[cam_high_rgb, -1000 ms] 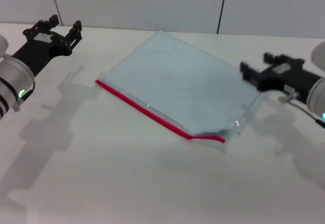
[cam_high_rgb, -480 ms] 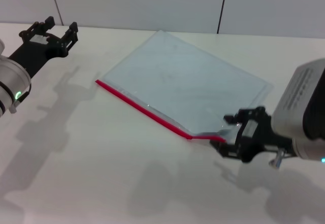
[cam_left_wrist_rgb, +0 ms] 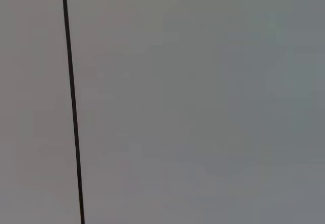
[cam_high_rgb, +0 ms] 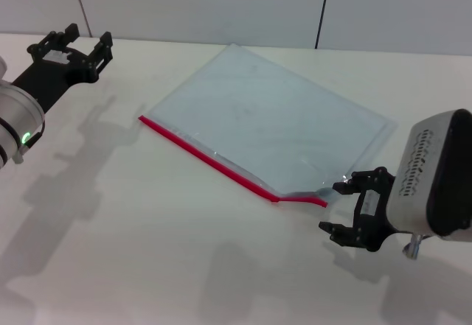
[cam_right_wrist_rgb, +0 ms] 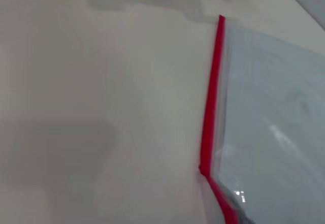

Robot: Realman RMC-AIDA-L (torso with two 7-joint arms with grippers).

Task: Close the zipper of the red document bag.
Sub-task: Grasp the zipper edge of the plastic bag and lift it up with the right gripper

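A pale cream table (cam_high_rgb: pixel 147 251) fills most of the head view, matte and evenly lit, with soft grey shadows lying on it. Behind its far edge stands a light grey panelled wall (cam_high_rgb: pixel 206 4), divided by thin dark vertical seams (cam_high_rgb: pixel 321 9).

Perhaps lab (bare white table (cam_high_rgb: pixel 147 251)).
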